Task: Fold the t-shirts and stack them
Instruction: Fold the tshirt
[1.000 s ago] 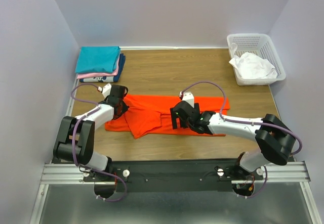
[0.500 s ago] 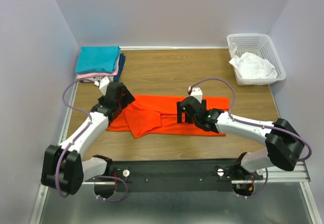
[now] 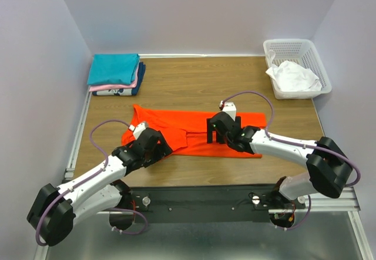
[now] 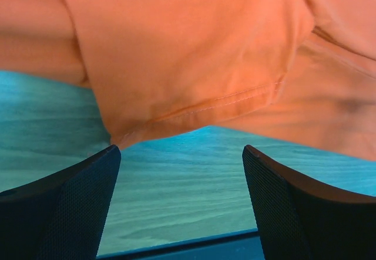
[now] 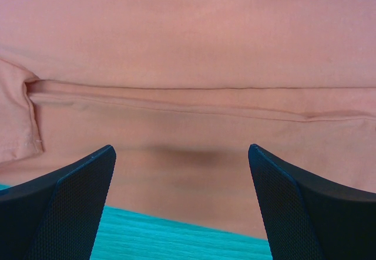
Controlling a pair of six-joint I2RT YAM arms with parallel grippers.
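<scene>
Top external view: orange-red t-shirt (image 3: 200, 132) lies partly folded on the desk (image 3: 194, 81), in the middle toward the front edge, its long side parallel to that edge. Left gripper (image 3: 160, 148) sits low at the shirt's front-left part, by a folded-over flap. Left wrist view: its fingers (image 4: 64, 201) stand wide apart with nothing between them; the flap's hemmed edge lies just beyond the tips, with bare desk below them. Right gripper (image 3: 216, 135) stands over the shirt right of its middle. Right wrist view: jaws equally wide, empty, above a seam running across the cloth. Back-left corner: folded stack, teal t-shirt (image 3: 114, 68) on top, pink t-shirt (image 3: 117, 85) beneath, navy t-shirt (image 3: 141, 75) showing at the stack's right side. Back-right corner: white basket (image 3: 296, 47) holding a crumpled white t-shirt (image 3: 294, 77).
</scene>
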